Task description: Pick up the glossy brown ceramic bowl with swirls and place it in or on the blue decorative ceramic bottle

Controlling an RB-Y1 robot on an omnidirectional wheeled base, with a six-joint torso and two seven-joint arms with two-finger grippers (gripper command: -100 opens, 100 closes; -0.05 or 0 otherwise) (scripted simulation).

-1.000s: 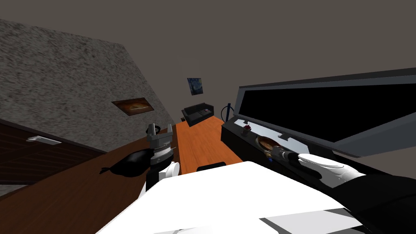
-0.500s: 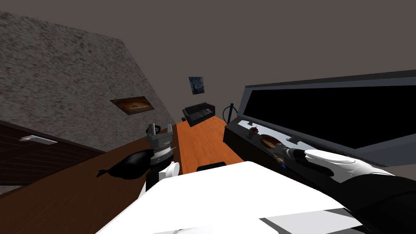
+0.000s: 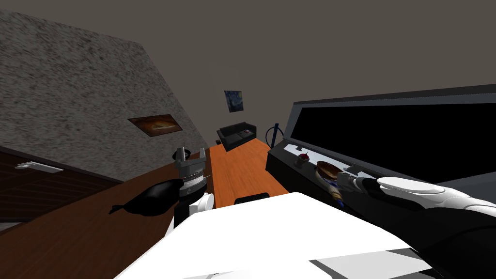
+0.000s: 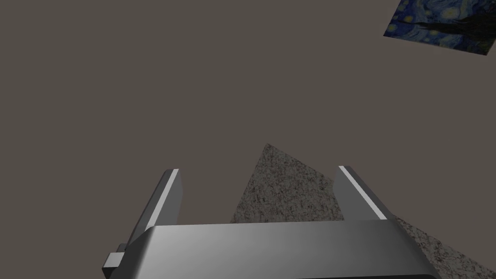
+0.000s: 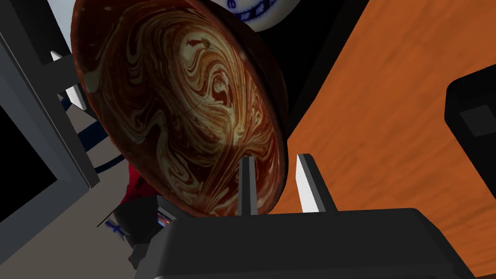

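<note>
The brown bowl (image 5: 184, 106) with cream swirls is pinched at its rim by my right gripper (image 5: 275, 181), one finger inside and one outside. In the head view the bowl (image 3: 327, 169) hangs tilted above the dark cabinet (image 3: 290, 179), at the tip of my right gripper (image 3: 340, 179). Just below the bowl is a white and blue patterned bottle (image 3: 335, 194); in the right wrist view the bottle (image 5: 252, 10) peeks out past the bowl's far rim. My left gripper (image 3: 190, 154) stands open and upright at centre left, its fingers (image 4: 167, 193) holding nothing.
A small dark red object (image 3: 303, 158) stands farther along the cabinet top. A big black-screened frame (image 3: 387, 135) leans behind the cabinet. The orange floor (image 3: 240, 169) runs to a dark sofa (image 3: 236, 135). A black bag-like shape (image 3: 152, 198) lies on the brown surface at left.
My right arm has carried the bowl slightly rightward over the cabinet; the bowl now tilts above the bottle. The left arm has stayed put.
</note>
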